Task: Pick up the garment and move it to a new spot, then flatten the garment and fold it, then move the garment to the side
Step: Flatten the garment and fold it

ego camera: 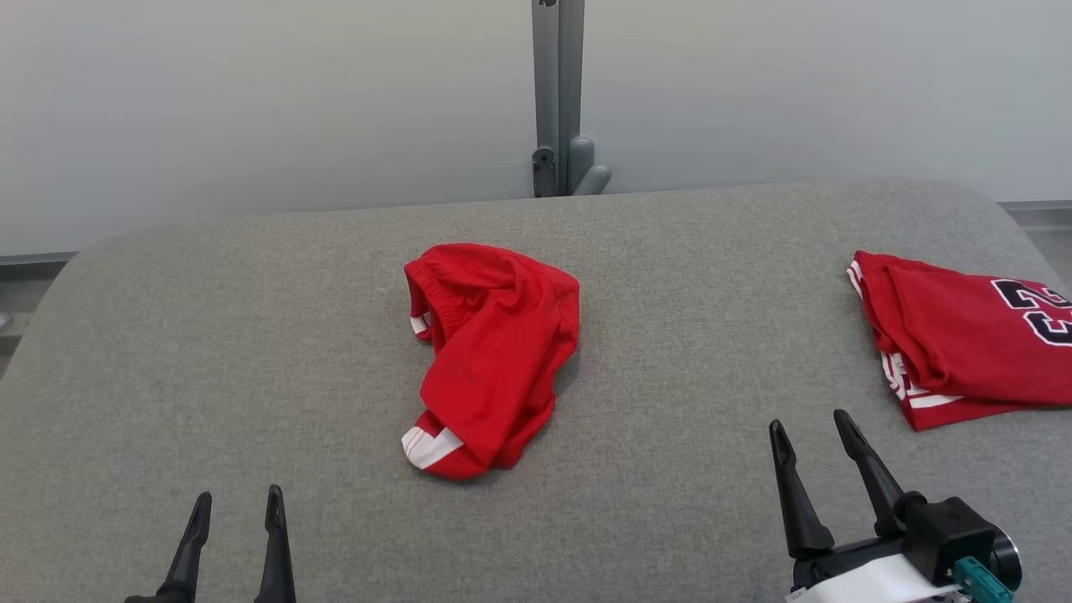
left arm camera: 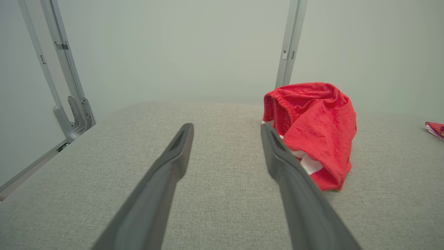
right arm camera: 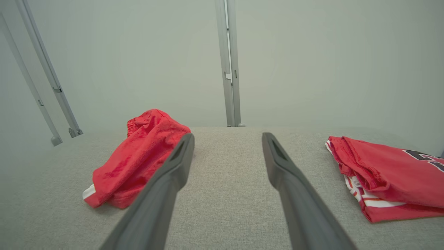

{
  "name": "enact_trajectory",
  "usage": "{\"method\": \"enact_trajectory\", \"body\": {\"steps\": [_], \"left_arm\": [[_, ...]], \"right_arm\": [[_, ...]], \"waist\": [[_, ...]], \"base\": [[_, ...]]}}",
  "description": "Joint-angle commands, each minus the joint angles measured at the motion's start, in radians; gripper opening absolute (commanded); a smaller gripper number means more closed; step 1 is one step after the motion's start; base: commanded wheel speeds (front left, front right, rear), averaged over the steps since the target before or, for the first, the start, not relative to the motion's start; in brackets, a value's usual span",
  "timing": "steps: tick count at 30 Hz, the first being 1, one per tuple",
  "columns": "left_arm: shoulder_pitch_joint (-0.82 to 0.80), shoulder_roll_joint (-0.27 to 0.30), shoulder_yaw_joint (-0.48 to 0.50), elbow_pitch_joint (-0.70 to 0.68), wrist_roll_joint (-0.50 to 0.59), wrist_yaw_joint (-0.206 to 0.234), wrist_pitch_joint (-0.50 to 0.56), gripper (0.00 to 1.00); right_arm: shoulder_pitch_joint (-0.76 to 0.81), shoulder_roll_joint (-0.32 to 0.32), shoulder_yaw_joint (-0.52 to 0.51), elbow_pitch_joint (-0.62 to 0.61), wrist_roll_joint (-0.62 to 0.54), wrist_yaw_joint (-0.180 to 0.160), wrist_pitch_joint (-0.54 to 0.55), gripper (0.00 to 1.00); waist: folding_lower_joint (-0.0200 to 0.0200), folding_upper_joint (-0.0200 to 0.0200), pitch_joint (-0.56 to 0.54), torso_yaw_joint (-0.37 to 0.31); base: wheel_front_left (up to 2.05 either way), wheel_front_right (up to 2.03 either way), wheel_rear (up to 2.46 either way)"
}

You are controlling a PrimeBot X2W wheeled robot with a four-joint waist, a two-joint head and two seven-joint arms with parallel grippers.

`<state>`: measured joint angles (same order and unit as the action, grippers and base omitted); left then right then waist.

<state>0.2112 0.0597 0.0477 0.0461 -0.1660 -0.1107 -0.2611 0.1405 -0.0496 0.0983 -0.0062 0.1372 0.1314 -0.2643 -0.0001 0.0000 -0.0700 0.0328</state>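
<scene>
Noted garment (ego camera: 490, 360) lying bunched at centre of surface (ego camera: 251, 335), well apart from folded jersey (ego camera: 963, 352) at right edge. Logged upright post (ego camera: 559, 92) behind far edge of surface, just right of garment's line. Recorded left tool (ego camera: 239, 494) at near left and right tool (ego camera: 808, 419) at near right, both nearer than garment, right tool near jersey's near corner.

You're working in a plain test booth or lab bay. A rounded grey fabric-covered table (ego camera: 251, 335) sits before blank pale wall panels (ego camera: 251, 100) joined by grey metal posts (ego camera: 558, 84).
</scene>
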Motion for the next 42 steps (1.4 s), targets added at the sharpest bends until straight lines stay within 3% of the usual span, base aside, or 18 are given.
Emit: {"method": "enact_trajectory", "body": {"steps": [1,32,42], "left_arm": [[0.009,-0.001,0.003,-0.003,0.010,-0.003,-0.004,1.00],[-0.044,-0.009,0.001,0.013,0.003,-0.019,-0.004,1.00],[-0.239,-0.009,-0.065,0.153,-0.021,-0.021,-0.004,1.00]], "right_arm": [[0.013,-0.002,0.002,0.002,-0.006,-0.002,-0.001,1.00],[-0.008,-0.002,0.030,0.012,0.004,-0.002,-0.001,1.00],[-0.039,-0.002,0.048,0.015,-0.028,-0.002,-0.001,1.00]], "waist": [[0.0001,0.0000,-0.001,0.001],[0.0001,0.0000,0.033,-0.031],[0.0001,0.0000,0.091,-0.059]], "base": [[0.00,0.00,0.00],[0.00,0.00,0.00],[0.00,0.00,0.00]]}}
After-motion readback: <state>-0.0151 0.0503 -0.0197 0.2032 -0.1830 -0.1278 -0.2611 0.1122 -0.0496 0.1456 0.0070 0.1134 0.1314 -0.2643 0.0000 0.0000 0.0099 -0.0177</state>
